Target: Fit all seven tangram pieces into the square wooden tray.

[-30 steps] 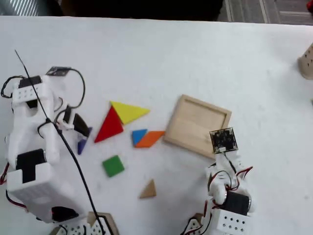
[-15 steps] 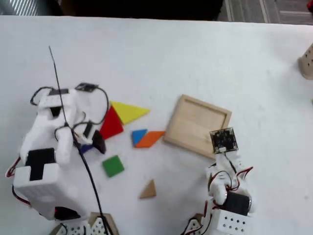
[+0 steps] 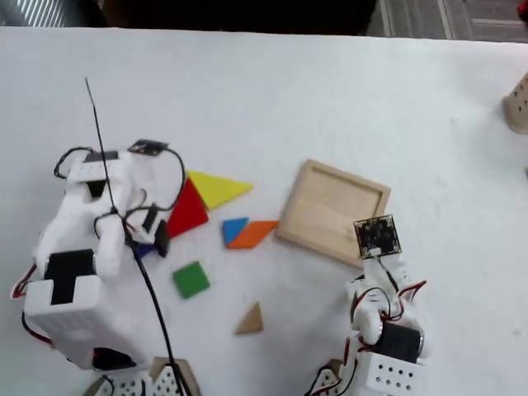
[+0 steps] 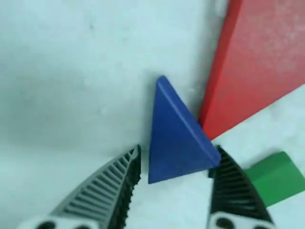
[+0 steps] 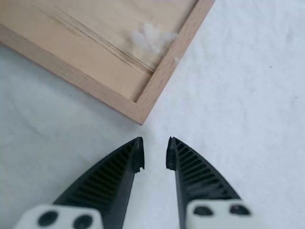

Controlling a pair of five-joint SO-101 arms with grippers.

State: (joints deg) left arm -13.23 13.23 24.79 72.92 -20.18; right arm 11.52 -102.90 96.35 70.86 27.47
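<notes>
My left gripper (image 4: 176, 157) stands open low over the table, one finger on each side of a dark blue triangle (image 4: 176, 138) that lies flat beside the red triangle (image 4: 257, 71). In the high view the left gripper (image 3: 154, 238) partly hides that dark blue triangle (image 3: 146, 249). The red triangle (image 3: 188, 210), yellow triangle (image 3: 216, 188), light blue piece (image 3: 234, 229), orange parallelogram (image 3: 254, 233), green square (image 3: 190, 279) and tan triangle (image 3: 251, 319) lie loose left of the wooden tray (image 3: 330, 206). My right gripper (image 5: 154, 155) sits just off a corner of the tray (image 5: 140, 112), open by a narrow gap, holding nothing.
A wooden object with holes (image 3: 518, 103) stands at the right table edge. A thin black cable (image 3: 97, 136) rises from the left arm. Bare white table lies behind the pieces and to the right of the tray.
The left arm swung right from the table's left side and came down over the dark blue triangle; in the last half second it barely shifted. The right arm has kept still.
</notes>
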